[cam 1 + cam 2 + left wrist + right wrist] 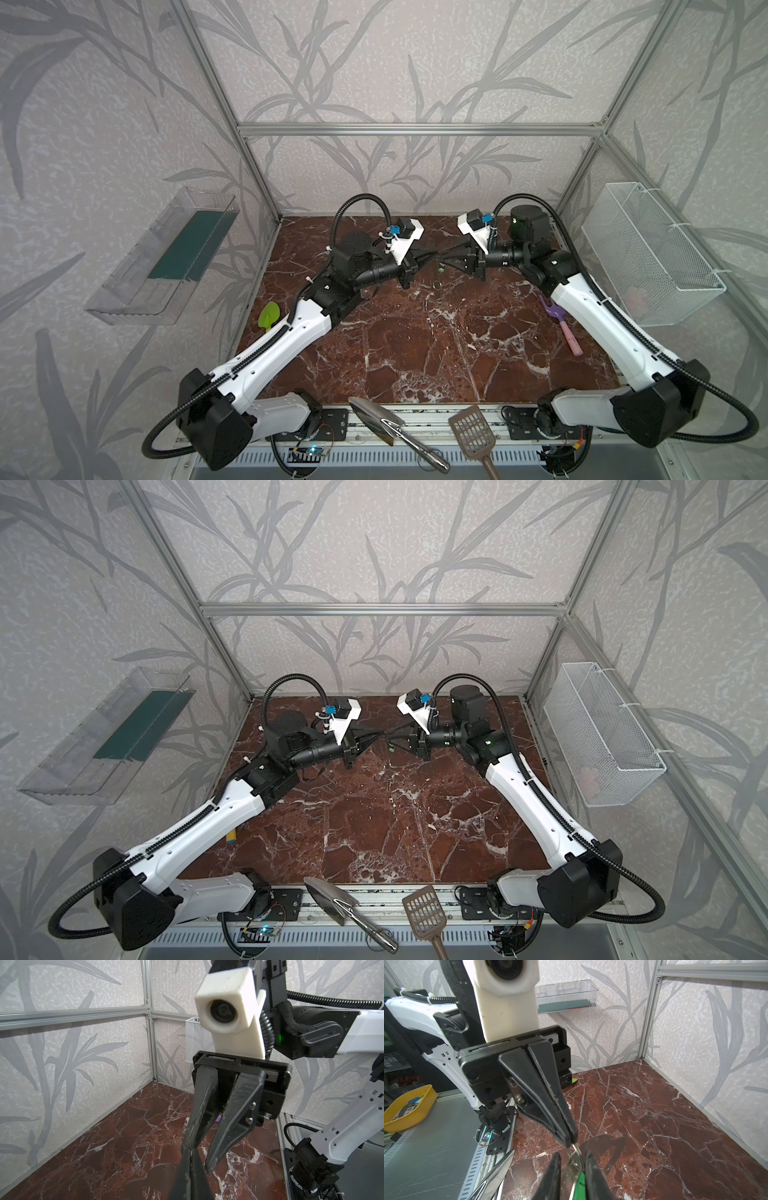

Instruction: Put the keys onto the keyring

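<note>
My left pincer (pixel 571 1140) clamped tight on ring (pixel 571 1167), mid-air over bench (pixel 415 353) near its back edge; right pincer (pixel 572 1156) tip-to-tip opposite, jaws slightly apart astride ring and key (pixel 580 1185), grip unclear; key nearer right arm

Lime-green scoop (pixel 269 314) lies well out left of the left end effector (pixel 432 254). Purple-and-pink fork (pixel 559 320) sits on the marble table (pixel 415 353), well right of the right end effector (pixel 446 254). Metal scoop (pixel 376 419) and brown slotted scoop (pixel 471 428) rest at the front edge, far from both.
</note>
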